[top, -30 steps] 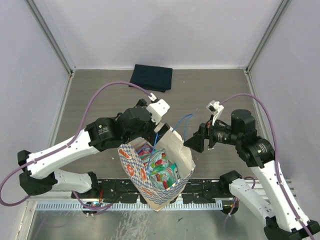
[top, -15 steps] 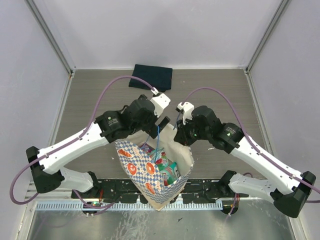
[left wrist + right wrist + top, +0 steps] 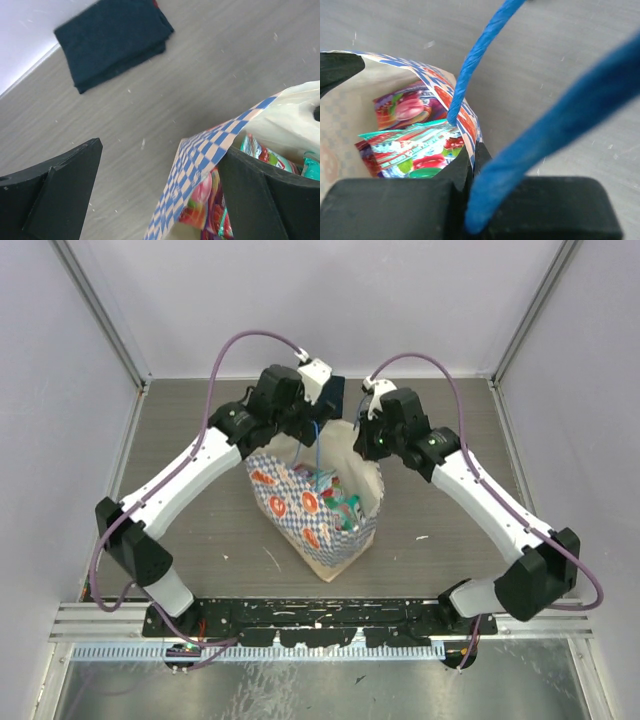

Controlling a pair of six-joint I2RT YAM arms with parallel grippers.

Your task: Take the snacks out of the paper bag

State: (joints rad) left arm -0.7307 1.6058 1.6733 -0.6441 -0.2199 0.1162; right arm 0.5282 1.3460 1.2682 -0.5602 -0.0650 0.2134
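Table: grey wood-grain surface enclosed by pale walls, carrying everything listed below.

Paper bag: blue-and-white checkered outside with orange-red marks, cream inside. It stands upright near the middle of the table between the two arms, its mouth open upward. Both wrists reach over its far rim.

Folded cloth: dark navy, lying flat on the table by the back wall, beyond the bag and apart from it.

Left end effector: fingers spread wide and holding nothing. The checkered rim of the bag passes between them. One finger is outside over the bare table; the other sits at the bag's mouth, just beside the pouches.

Right end effector: fingers pressed together, pinching the bag's rim on the opposite side of the mouth.

Snacks: glossy pouches in teal, pink-purple and orange with fruit pictures, piled loosely inside the bag; their exact count cannot be told.

Cord handle: thin blue cord rising from the pinched rim and looping past the right wrist camera.
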